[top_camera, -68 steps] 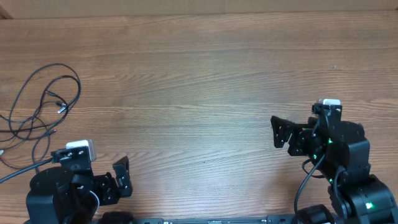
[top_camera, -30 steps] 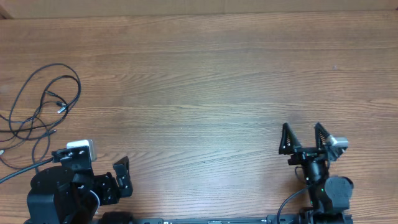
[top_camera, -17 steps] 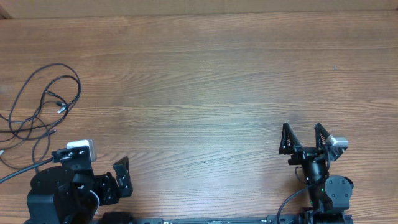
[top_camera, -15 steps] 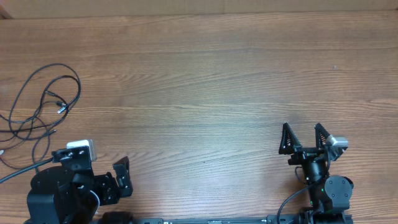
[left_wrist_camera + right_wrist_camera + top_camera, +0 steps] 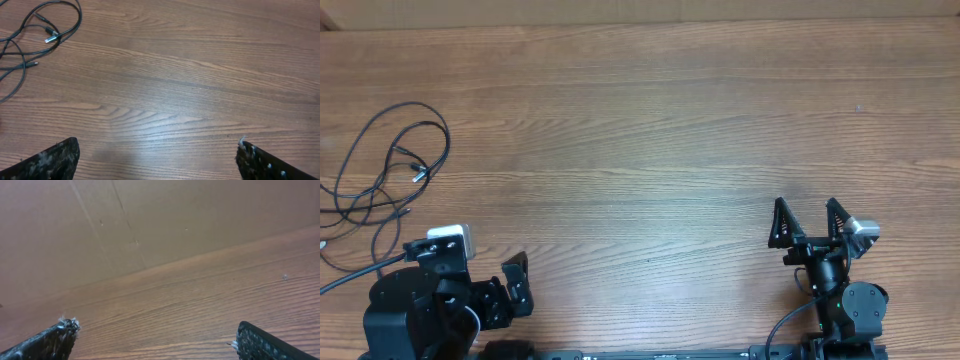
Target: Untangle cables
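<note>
The cables (image 5: 380, 170) are thin black cords in loose overlapping loops at the table's left edge, with a silvery plug end (image 5: 418, 176). They also show in the left wrist view (image 5: 37, 30) at the top left. My left gripper (image 5: 517, 285) is open and empty at the near left, higher than the cables and to their right; it also shows in its wrist view (image 5: 157, 157). My right gripper (image 5: 808, 222) is open and empty at the near right, far from the cables; it also shows in its wrist view (image 5: 155, 335).
The wooden table (image 5: 640, 120) runs to a brown wall (image 5: 100, 220) at the back. A thick black arm cable (image 5: 345, 278) runs from the left edge to the left wrist camera.
The right arm has drawn back toward its base and turned its open gripper to point away from me. It has held still for the last second. The left arm and cables have not moved.
</note>
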Tool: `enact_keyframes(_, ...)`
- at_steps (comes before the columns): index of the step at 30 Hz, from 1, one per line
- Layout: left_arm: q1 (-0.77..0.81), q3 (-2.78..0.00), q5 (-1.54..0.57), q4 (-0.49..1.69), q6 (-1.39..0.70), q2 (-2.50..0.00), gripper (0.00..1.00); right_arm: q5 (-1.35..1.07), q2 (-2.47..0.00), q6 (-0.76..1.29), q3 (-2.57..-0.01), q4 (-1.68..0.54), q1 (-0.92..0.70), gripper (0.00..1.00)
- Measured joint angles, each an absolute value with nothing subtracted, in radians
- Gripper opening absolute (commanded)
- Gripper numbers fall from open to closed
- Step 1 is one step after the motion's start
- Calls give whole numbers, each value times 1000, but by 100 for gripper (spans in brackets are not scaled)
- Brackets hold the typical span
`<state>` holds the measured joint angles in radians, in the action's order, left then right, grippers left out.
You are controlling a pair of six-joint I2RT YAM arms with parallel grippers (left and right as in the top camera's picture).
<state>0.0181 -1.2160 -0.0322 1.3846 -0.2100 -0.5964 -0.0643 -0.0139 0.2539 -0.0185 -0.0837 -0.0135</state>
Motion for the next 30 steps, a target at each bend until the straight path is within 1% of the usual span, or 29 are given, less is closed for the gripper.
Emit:
enact_keyframes(15, 18, -1214, -32, 1375, -210, -596, 100, -63, -14, 253, -19, -84, -14, 100)
enact_keyframes(19, 18, -1151, -32, 1246, -210, -586, 100, -63, -14, 253, -19, -83, -14, 100)
enact_keyframes(22, 18, -1045, -33, 1119, -210, -549, 99, -63, -14, 253, -19, -84, -14, 100)
enact_keyframes(30, 18, -675, -54, 762, -211, -317, 99, -63, -14, 253, -19, -84, -14, 100)
